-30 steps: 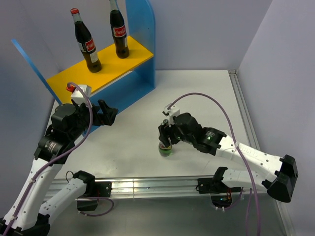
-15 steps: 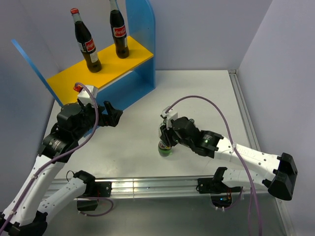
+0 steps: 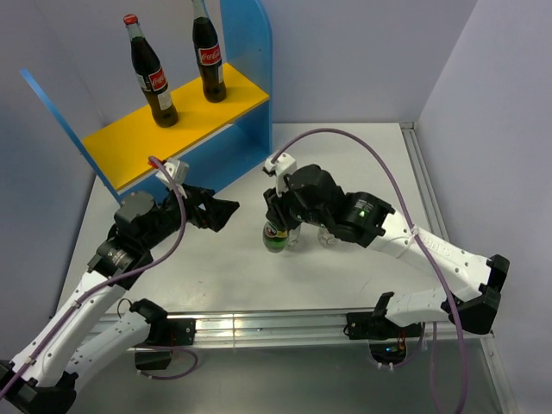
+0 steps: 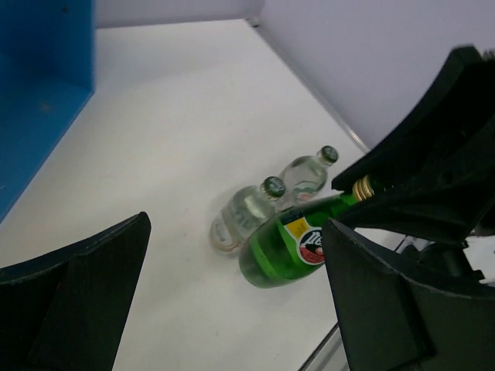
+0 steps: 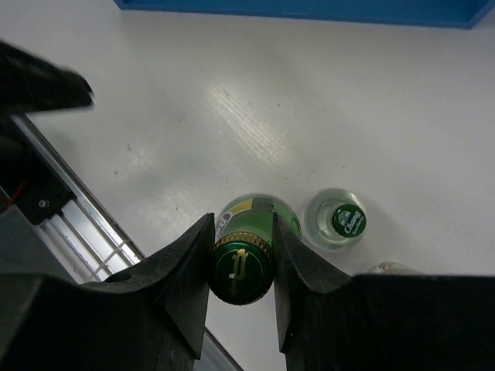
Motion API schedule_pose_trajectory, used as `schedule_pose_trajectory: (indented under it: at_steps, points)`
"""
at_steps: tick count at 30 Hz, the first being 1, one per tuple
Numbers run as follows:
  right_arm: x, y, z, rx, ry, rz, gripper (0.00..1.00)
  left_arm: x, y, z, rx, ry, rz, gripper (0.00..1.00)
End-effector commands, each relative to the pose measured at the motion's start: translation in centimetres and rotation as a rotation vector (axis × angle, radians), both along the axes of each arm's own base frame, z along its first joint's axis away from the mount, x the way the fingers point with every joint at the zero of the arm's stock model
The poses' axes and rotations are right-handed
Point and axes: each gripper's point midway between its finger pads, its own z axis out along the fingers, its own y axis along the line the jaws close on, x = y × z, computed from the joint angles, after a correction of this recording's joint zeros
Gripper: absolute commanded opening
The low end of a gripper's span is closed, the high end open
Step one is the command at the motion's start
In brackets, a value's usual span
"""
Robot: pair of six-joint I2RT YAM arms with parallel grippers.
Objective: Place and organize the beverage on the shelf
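Open white table [image 3: 362, 164] stretches from the near rail [image 3: 259, 326] up to the shelf [image 3: 250, 103]. The shelf's yellow top board [image 3: 129, 138] has room in front of two upright cola bottles [image 3: 153, 78]. Mid-table and apart from the shelf, the right end effector [image 5: 241, 270] is clamped on the neck of the small green bottle [image 4: 290, 247], which leans with its red-and-yellow label showing. Two small clear bottles [image 4: 244, 212] stand just beside it. The left end effector [image 3: 220, 211] hangs left of the green bottle, near the shelf's blue front, fingers spread wide and holding nothing.
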Motion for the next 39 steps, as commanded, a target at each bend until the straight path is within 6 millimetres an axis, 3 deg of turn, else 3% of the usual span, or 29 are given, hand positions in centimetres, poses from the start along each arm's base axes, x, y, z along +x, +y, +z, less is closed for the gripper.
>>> schedule_pose_trajectory:
  at_steps: [1, 4, 10, 17, 22, 26, 33, 39]
  points:
    - [0.6, 0.9, 6.5, 0.094, -0.115, 0.031, 0.00, -1.1, -1.5, 3.7, -0.135, -0.166, -0.083, 0.99]
    - [0.8, 1.1, 8.2, 0.075, -0.130, 0.046, 0.00, -2.0, -2.9, 3.5, -0.167, -0.308, -0.148, 1.00]
    - [1.1, 1.3, 11.0, 0.075, -0.140, 0.041, 0.00, -4.0, -4.9, 0.6, -0.086, -0.512, -0.207, 0.99]
    - [0.4, 2.1, 13.2, 0.096, -0.121, 0.091, 0.00, -5.4, -7.1, -2.3, -0.022, -0.530, -0.295, 0.99]
    - [-0.5, 3.3, 12.7, 0.098, -0.080, 0.158, 0.00, -4.9, -7.5, -3.6, 0.051, -0.538, -0.251, 1.00]
    - [-0.9, 3.8, 13.2, 0.117, -0.088, 0.179, 0.00, -5.1, -7.7, -3.7, 0.067, -0.566, -0.259, 0.99]
    - [-1.9, 4.4, 14.0, 0.115, -0.107, 0.213, 0.00, -4.0, -9.1, -6.0, 0.126, -0.493, -0.266, 1.00]
    - [-2.3, 4.4, 14.1, 0.117, -0.115, 0.216, 0.00, -4.5, -9.8, -5.5, 0.069, -0.474, -0.281, 0.99]
